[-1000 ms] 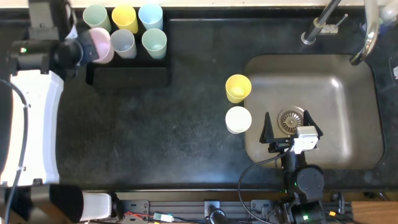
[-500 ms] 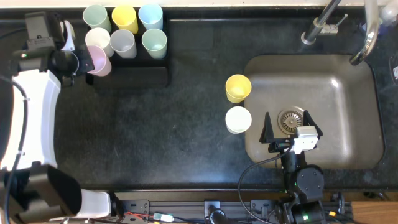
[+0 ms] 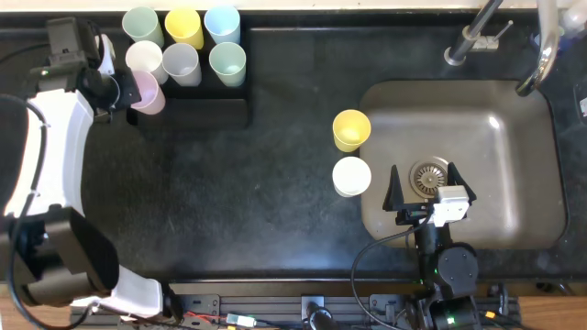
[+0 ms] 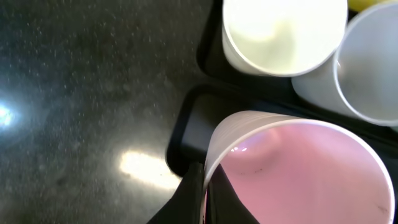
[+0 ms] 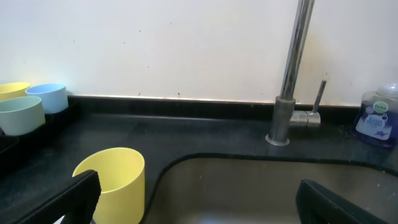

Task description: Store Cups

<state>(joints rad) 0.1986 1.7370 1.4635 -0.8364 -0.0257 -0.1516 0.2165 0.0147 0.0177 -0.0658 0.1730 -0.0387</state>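
Left gripper [image 4: 200,198] clamped on the near rim of the pink cup [image 4: 298,171]. The cup hangs mouth-up, axis about vertical, just beyond the fingers over the black tray's [image 4: 186,130] vacant corner; contact with the tray floor is unclear. Stored cups [image 3: 181,62] stand empty alongside. Right gripper [image 3: 427,191], fingers spread, sits nearer the yellow cup [image 3: 351,129] and white cup [image 3: 351,176].

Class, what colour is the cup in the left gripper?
Pink: the cup shows best in the left wrist view.
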